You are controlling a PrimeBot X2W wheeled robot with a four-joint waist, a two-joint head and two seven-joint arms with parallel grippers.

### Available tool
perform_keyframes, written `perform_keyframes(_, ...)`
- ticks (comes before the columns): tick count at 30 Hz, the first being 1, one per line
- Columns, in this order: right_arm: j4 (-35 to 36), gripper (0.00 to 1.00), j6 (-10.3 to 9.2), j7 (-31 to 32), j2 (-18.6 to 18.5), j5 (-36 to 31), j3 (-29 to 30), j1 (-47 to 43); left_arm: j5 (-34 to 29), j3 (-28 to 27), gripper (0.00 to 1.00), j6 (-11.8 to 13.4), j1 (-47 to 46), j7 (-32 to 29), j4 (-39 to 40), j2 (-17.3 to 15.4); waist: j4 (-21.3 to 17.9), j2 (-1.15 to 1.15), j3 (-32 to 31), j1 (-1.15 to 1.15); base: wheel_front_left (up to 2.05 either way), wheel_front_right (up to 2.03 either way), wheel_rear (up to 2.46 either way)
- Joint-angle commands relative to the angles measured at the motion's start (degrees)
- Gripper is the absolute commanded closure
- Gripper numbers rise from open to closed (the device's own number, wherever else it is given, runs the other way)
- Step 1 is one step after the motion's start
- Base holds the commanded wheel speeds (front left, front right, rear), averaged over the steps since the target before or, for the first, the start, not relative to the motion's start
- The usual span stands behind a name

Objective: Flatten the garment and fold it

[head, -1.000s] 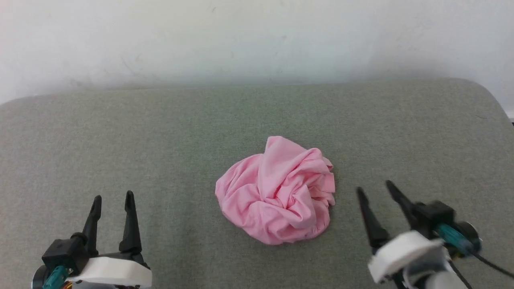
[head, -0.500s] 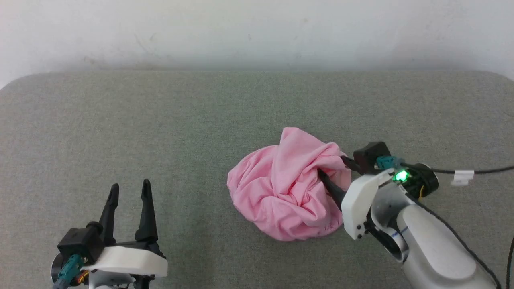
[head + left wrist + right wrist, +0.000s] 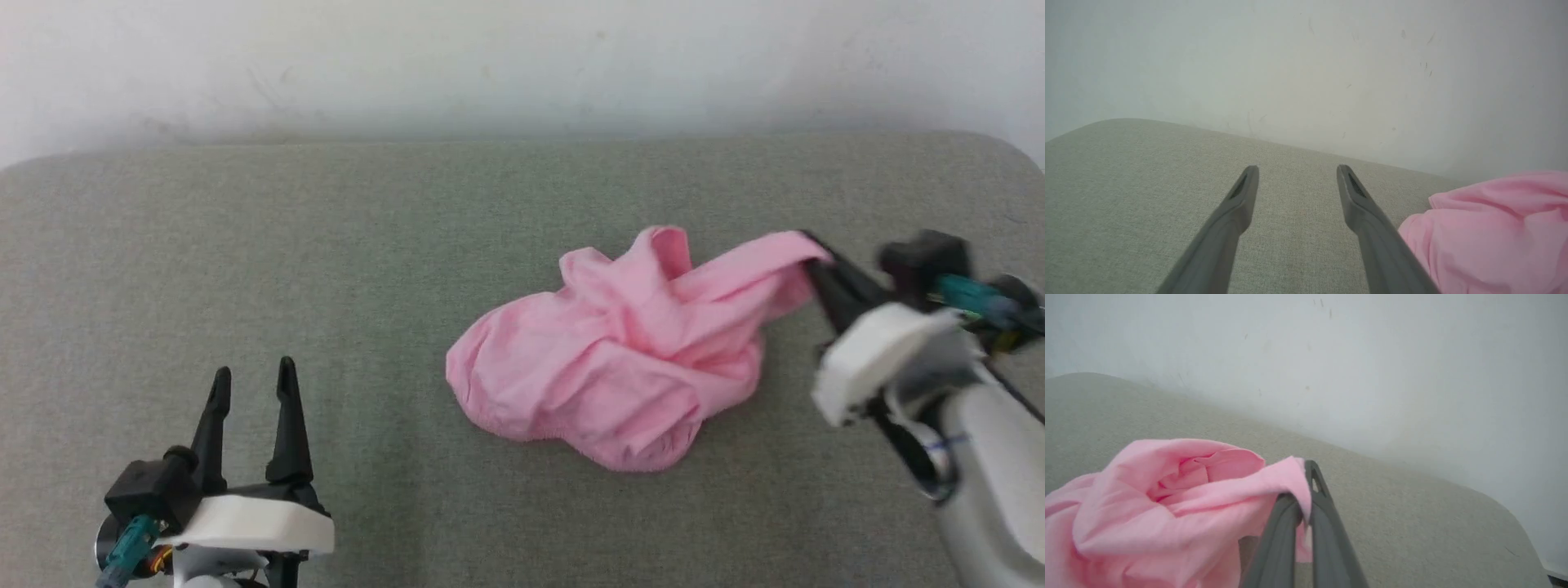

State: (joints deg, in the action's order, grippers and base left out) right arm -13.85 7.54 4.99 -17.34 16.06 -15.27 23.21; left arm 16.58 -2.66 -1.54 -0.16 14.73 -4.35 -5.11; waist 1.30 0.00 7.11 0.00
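The pink garment (image 3: 620, 367) lies crumpled on the grey-green cloth surface (image 3: 326, 269), right of centre, with one flap stretched up and to the right. My right gripper (image 3: 816, 260) is shut on the end of that flap. In the right wrist view the two fingers are pressed together with the garment (image 3: 1180, 506) pinched between them near the right gripper's tips (image 3: 1306, 486). My left gripper (image 3: 251, 384) stands open at the lower left, well apart from the cloth. In the left wrist view the left gripper (image 3: 1296, 179) has bare surface between its fingers, and the garment (image 3: 1494, 232) lies to the right.
A pale wall (image 3: 522, 65) rises behind the far edge of the padded surface. The surface's rounded far right corner (image 3: 1004, 151) lies close behind my right arm. Bare cloth surface stretches between my left gripper and the garment.
My right gripper reached into the garment's right side, shut on a fold and pulled it out to the right, stretching the bundle. The head view shifted slightly. The left gripper stayed open.
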Motion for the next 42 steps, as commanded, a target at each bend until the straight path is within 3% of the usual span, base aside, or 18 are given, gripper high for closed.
perform_keyframes(1, 2.12, 1.00, -0.05, 0.61, -0.35, -1.57, 3.65, -3.81, -0.54, -0.39, 0.00, -0.42, -0.17, 0.27, 0.70, 0.32, -1.01, 0.00, 0.16, 0.00, 0.00, 0.00, 0.00)
perform_keyframes(5, 8.53, 1.00, -0.05, 3.94, 2.20, -5.27, 17.60, -14.93, -0.95, -0.68, 0.00, -0.81, -0.49, 0.27, 1.28, 0.70, -1.80, 0.00, 0.59, 0.00, 0.00, 0.00, 0.00)
perform_keyframes(10, 11.35, 1.00, -0.05, 7.08, 9.34, -9.69, 33.46, -26.87, -1.29, -0.69, 0.00, -1.33, -0.99, 0.27, 1.09, 1.12, -1.88, 0.00, 1.21, 0.00, 0.00, 0.00, 0.00)
perform_keyframes(16, 8.96, 1.00, -0.05, 9.86, 14.11, -10.68, 42.31, -32.62, -1.66, -1.35, 0.00, -1.48, -1.08, 0.27, 0.32, 1.42, -1.88, 0.00, 1.26, 0.00, 0.00, 0.00, 0.00)
perform_keyframes(17, 8.65, 0.58, -0.05, 9.86, 14.26, -10.43, 42.22, -32.69, -1.70, -1.50, 0.00, -1.49, -1.01, 0.27, 0.19, 1.46, -1.93, 0.00, 1.16, 0.00, 0.00, 0.00, 0.00)
perform_keyframes(18, 8.65, 0.58, -0.05, 9.86, 14.26, -10.43, 42.22, -32.69, -1.70, -1.50, 0.00, -1.49, -1.01, 0.27, 0.19, 1.46, -1.93, 0.00, 1.16, 0.00, 0.00, 0.00, 0.00)
perform_keyframes(19, 8.94, 0.00, -0.05, 8.84, 14.34, -10.36, 41.93, -32.42, -1.76, -1.64, 0.00, -1.48, -0.94, 0.27, 0.09, 1.49, -1.99, 0.00, 1.06, 0.00, 0.00, 0.00, 0.00)
perform_keyframes(23, 11.42, 0.00, -0.05, -0.80, 14.43, -9.37, 42.52, -29.07, -1.95, -2.19, 0.00, -1.46, -0.77, 0.27, -0.23, 1.60, -2.36, 0.00, 0.39, 0.00, 0.00, 0.00, 0.00)
perform_keyframes(28, 15.32, 0.00, -0.05, -10.32, 14.45, -9.75, 38.75, -26.63, -1.75, -1.50, 0.00, -1.96, -0.59, 0.27, -1.55, 1.73, -2.86, 0.00, -0.91, 0.00, 0.00, 0.00, 0.00)
perform_keyframes(36, 20.68, 0.00, -0.05, -11.37, 14.46, -10.89, 29.36, -28.48, -2.46, 1.95, 0.00, -3.06, -3.01, -1.18, -3.22, 1.48, -3.63, 0.00, -0.90, 0.00, 0.00, 0.00, 0.00)
perform_keyframes(42, 24.70, 0.00, -0.05, -11.05, 14.46, -11.65, 23.32, -29.67, -3.80, 12.13, 0.00, -5.26, -11.81, -6.41, -7.41, 1.48, -5.57, 0.00, 0.55, 0.00, 0.00, 0.00, 0.00)
